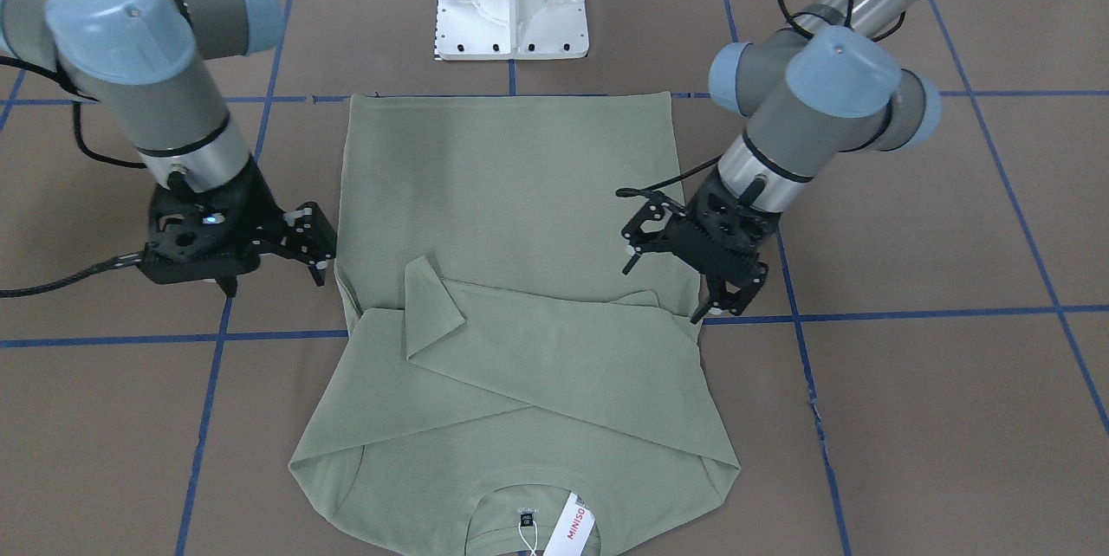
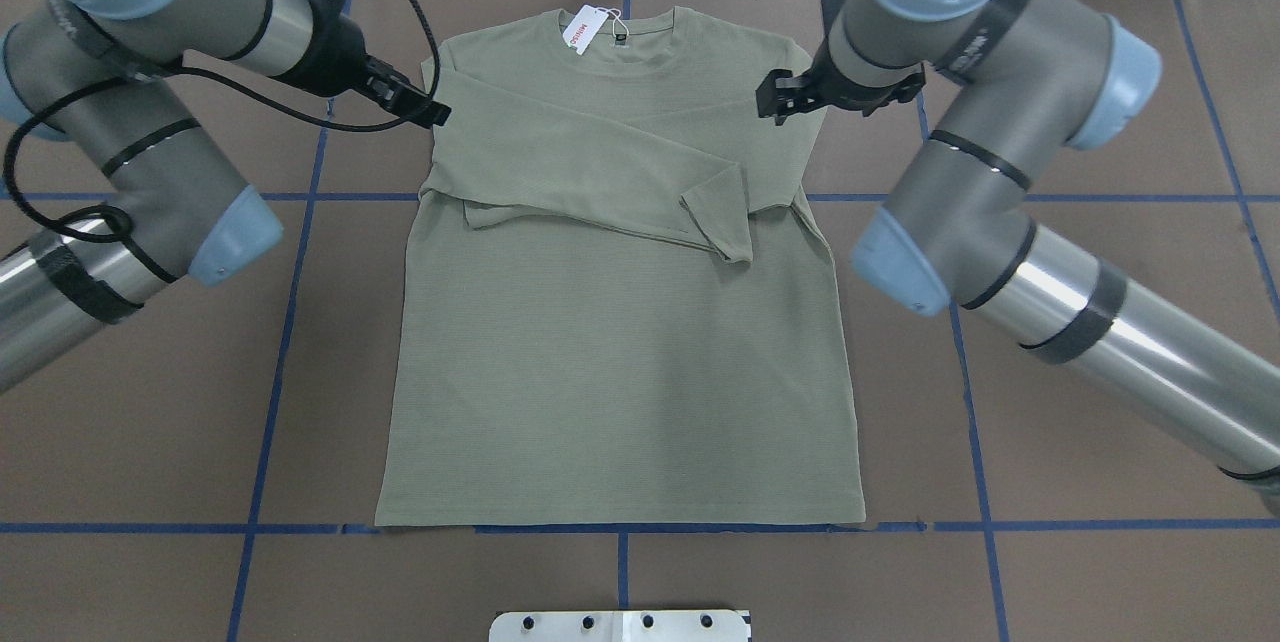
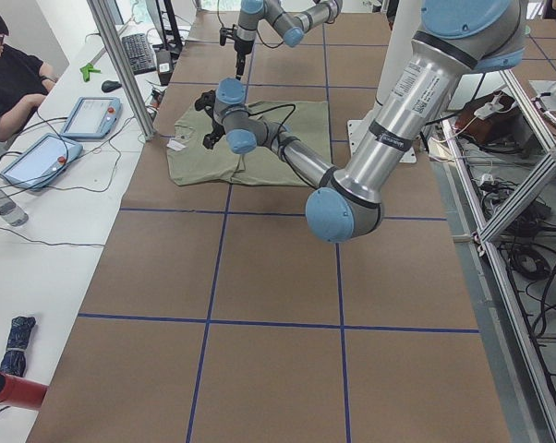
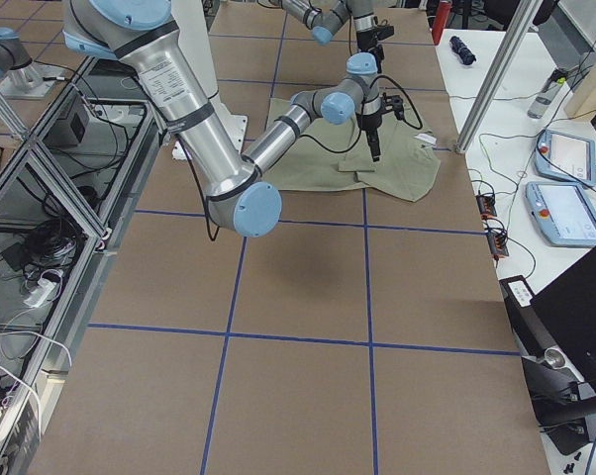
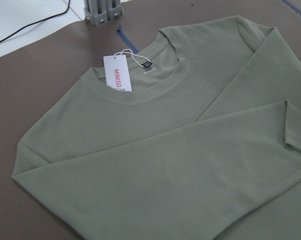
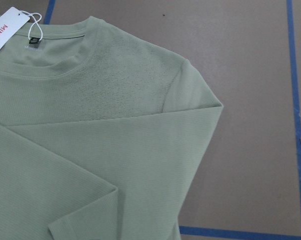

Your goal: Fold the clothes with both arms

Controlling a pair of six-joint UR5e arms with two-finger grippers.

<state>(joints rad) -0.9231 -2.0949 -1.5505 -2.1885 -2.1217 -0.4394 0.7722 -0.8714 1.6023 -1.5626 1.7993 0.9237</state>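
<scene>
The sage-green shirt (image 2: pixel 620 352) lies flat on the brown table, neck away from the robot, hem toward it. Both sleeves are folded across the chest, one cuff (image 2: pixel 720 217) lying on top. A white hang tag (image 2: pixel 582 30) with red letters sits at the collar (image 5: pixel 140 92). My left gripper (image 1: pixel 665 289) hovers open over the shirt's side edge below its left shoulder (image 5: pixel 20 167), holding nothing. My right gripper (image 1: pixel 325 257) stands open just beside the opposite edge, near the other shoulder (image 6: pixel 210 102), also with nothing in it. Neither wrist view shows any fingers.
The white pedestal base (image 1: pixel 511 2) stands just behind the shirt's hem. Blue tape lines (image 2: pixel 290 272) grid the table. A person (image 3: pixel 10 83) sits at a side table with tablets (image 3: pixel 89 115) and cables beyond the shirt's collar end.
</scene>
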